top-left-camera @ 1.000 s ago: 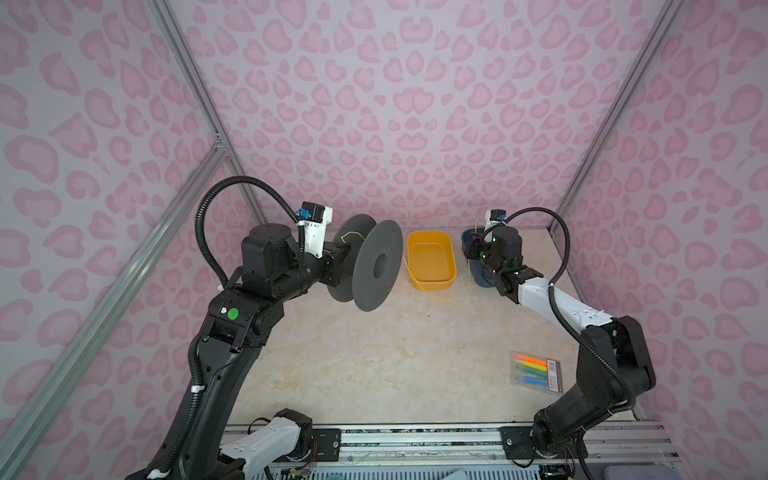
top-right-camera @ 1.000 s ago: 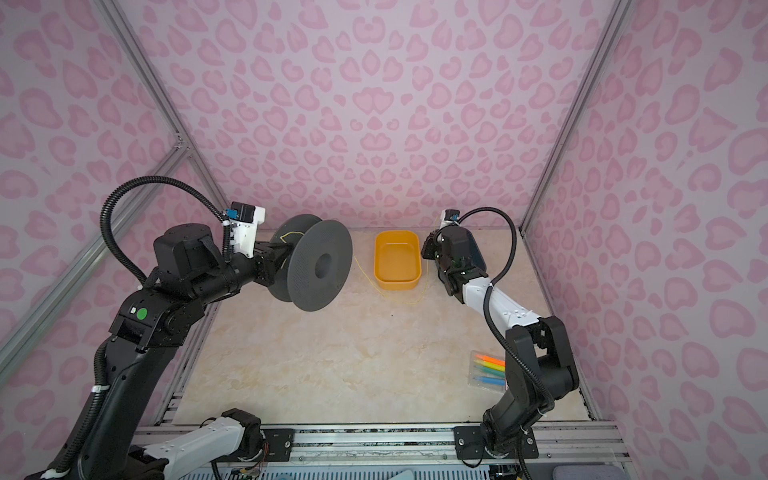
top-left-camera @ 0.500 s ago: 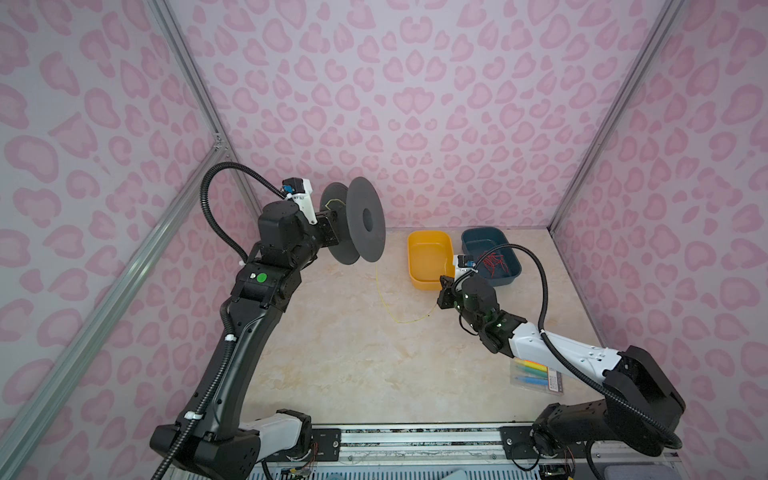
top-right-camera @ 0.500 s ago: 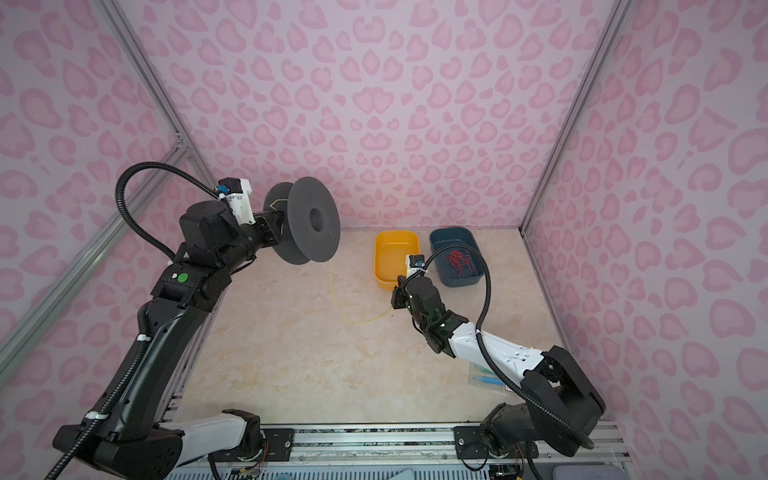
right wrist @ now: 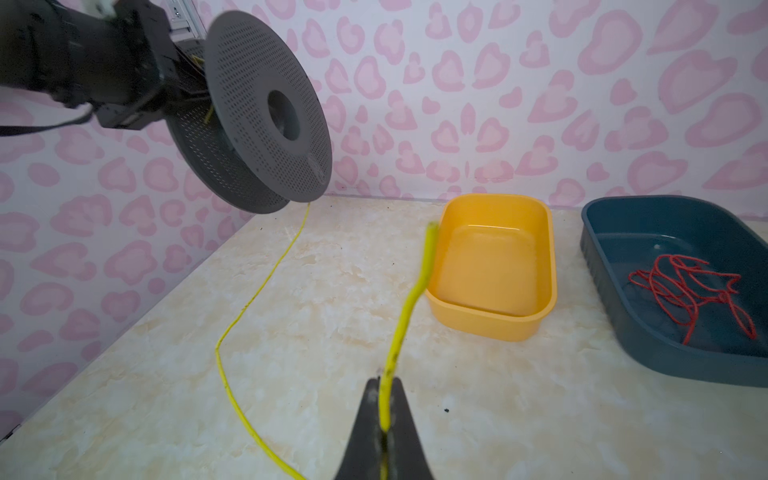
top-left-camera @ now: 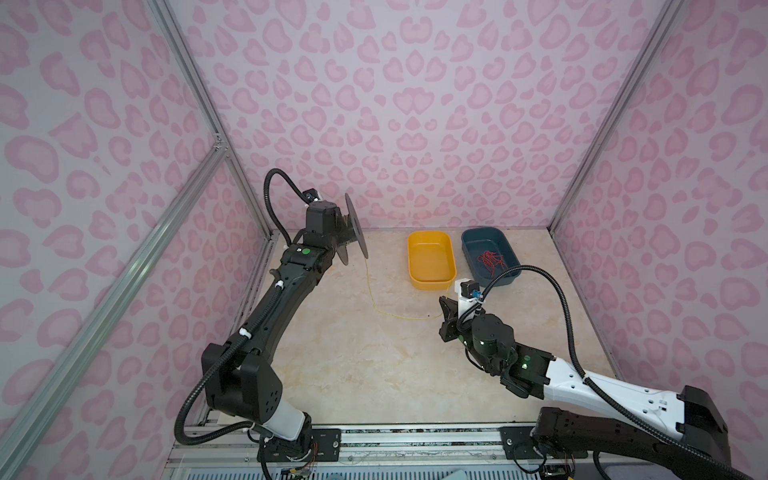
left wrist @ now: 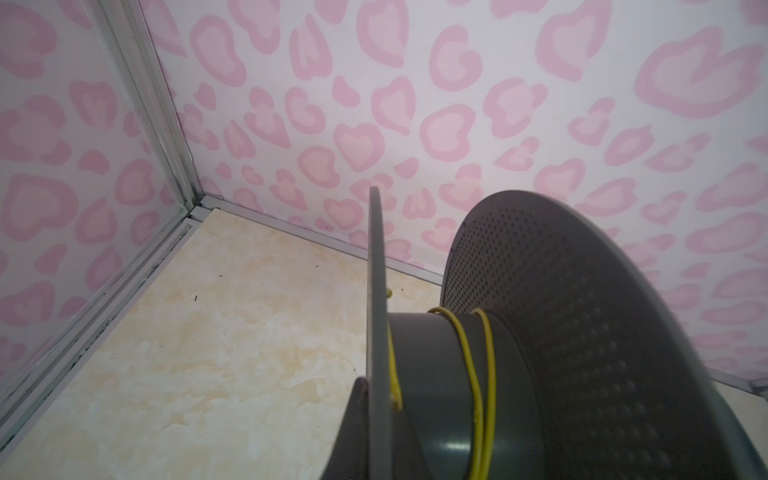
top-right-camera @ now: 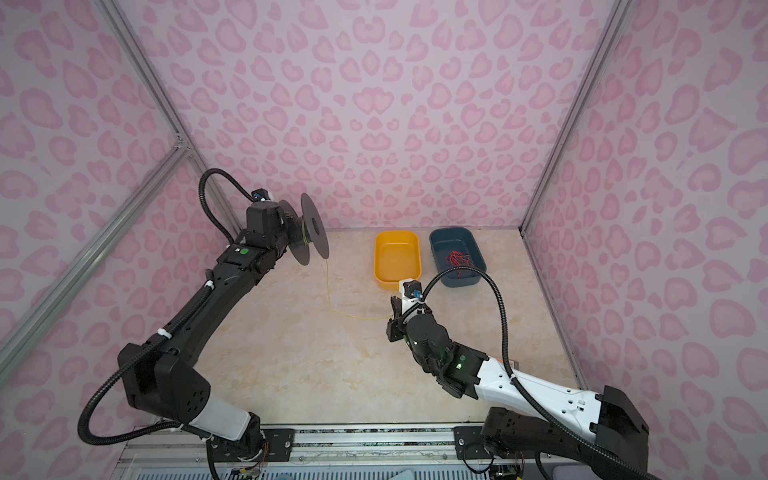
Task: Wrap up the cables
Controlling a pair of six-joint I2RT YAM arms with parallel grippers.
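**Q:** Where is the cable right now?

**Me:** The thin yellow wire (right wrist: pixel 394 353) has a few loose turns round the hub of the grey perforated plastic spool (right wrist: pixel 266 120). From the spool's lower edge it drops to the marbled tabletop (top-left-camera: pixel 374 365), bends, and runs across to my right gripper (right wrist: pixel 384 382). A short free end pokes out past my fingertips, toward the yellow plastic tub (top-left-camera: pixel 432 284).

**Q:** And your fingers?

**Me:** My right pair is pinched together on the wire, close to its end. My left gripper (left wrist: pixel 370 424) is clamped on one thin flange of the spool and holds it in the air near the back-left corner.

**Q:** How do you expect the wire to handle?

**Me:** Nearly weightless, I'd say, and springy. The turns on the hub sit apart, not snug, so I judge it would uncoil if it went slack. It is far thinner than my fingers and probably smooth, so it could slide through a light pinch.

**Q:** So where would you hold it?

**Me:** Where I have it, near the end, flat between the pads. I'd put gentle tension on it and feed it between the two flanges.
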